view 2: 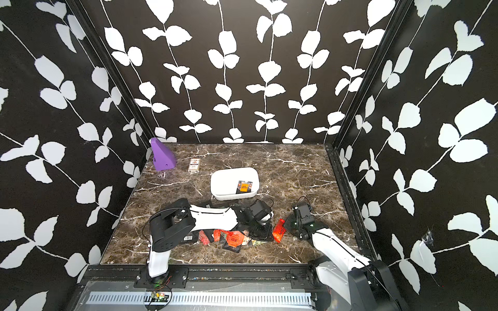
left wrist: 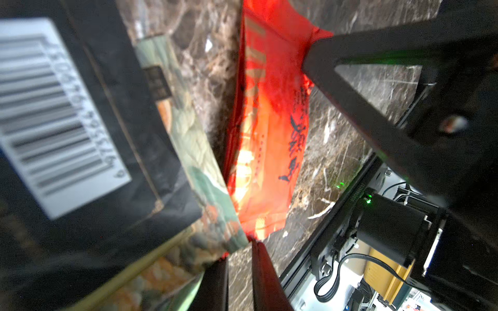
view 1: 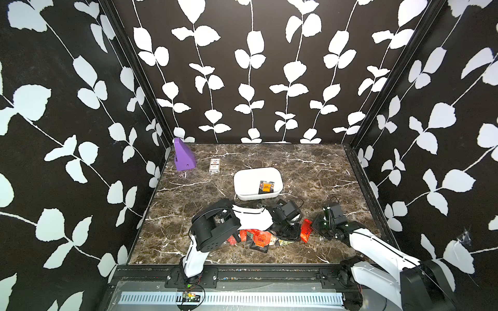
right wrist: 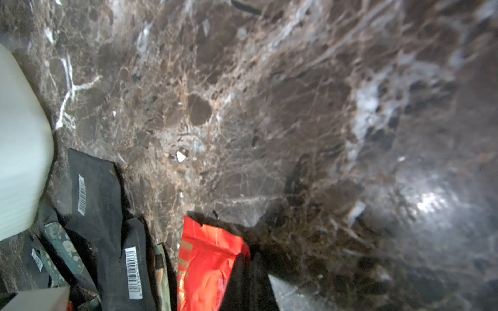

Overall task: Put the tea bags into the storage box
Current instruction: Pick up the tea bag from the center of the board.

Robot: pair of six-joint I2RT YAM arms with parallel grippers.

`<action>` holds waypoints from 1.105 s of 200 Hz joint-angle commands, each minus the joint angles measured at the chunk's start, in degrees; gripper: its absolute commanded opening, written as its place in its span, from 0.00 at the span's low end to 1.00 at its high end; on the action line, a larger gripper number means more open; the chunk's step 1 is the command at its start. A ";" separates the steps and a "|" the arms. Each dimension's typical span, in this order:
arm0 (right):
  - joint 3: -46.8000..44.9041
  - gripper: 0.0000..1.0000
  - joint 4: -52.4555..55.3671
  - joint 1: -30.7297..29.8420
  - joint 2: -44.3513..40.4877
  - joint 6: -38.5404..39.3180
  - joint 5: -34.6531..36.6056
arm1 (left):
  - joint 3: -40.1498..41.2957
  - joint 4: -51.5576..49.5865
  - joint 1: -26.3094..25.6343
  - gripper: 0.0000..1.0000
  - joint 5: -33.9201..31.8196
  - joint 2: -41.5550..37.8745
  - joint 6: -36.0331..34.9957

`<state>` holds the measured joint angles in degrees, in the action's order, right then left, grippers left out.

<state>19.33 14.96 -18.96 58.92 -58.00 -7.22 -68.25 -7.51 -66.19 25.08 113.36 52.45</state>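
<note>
The right pincer is pressed together on one corner of a red tea bag, which stands on edge on the bench. The left pincer — jaws almost together — nips its opposite corner. Other tea bags lie heaped just beside it; an orange-labelled bag lies in the storage box beyond.

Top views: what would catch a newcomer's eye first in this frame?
A bright heap of tea bags lies near the front edge of the table, and beside it the right hand pinches a red tea bag. Mid-table, the white storage box holds only one orange-labelled sachet.
</note>
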 commanded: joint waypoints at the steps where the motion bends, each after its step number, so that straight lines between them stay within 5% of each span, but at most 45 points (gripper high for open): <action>1: -0.96 0.00 2.64 0.33 -0.20 0.74 1.32 | -1.48 -2.31 -0.16 0.15 -0.38 -1.30 -1.29; 64: 3.74 0.00 8.02 0.33 -5.67 1.31 1.38 | -1.95 -1.95 -0.08 0.17 -1.67 -6.20 -2.32; 133: 12.57 0.00 14.36 0.24 -10.14 1.66 2.47 | 1.22 -9.46 3.01 0.23 -14.79 -16.98 -7.20; 221: 37.55 0.00 14.64 -5.49 3.78 3.67 4.10 | 11.42 -19.03 10.15 0.39 -35.81 -34.97 -10.80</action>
<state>48.07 29.80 -21.82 58.70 -56.12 -5.52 -58.52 -21.45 -56.82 -1.87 83.05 43.72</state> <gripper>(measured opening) 0.047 0.373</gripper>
